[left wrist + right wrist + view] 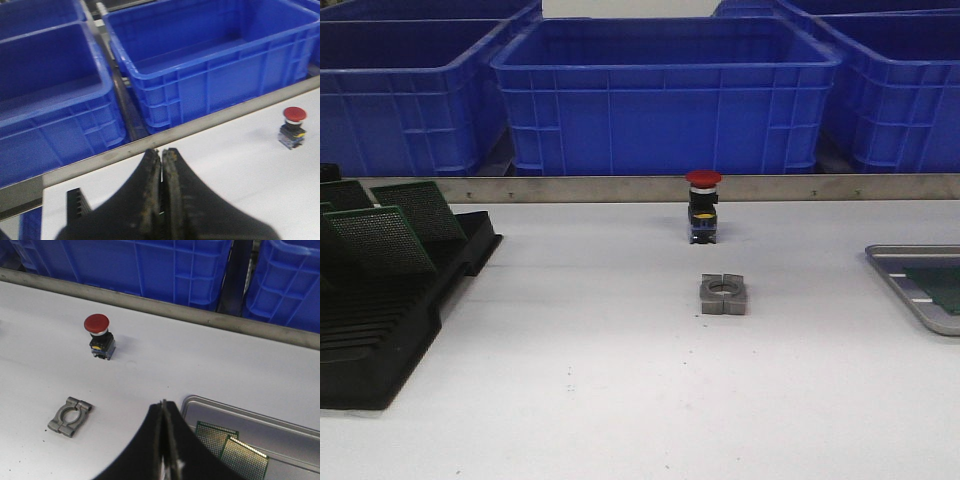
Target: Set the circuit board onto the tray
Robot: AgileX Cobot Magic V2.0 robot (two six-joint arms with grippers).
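The grey metal tray lies at the table's right edge with a green circuit board on its floor. In the right wrist view the tray holds two green circuit boards, one overlapping the other. My right gripper is shut with nothing in it, its tips high above the table. More circuit boards stand upright in the black slotted rack on the left. My left gripper is shut and empty. Neither gripper shows in the front view.
A red emergency button stands mid-table, with a grey metal clamp block in front of it. Blue plastic bins line the back behind a metal rail.
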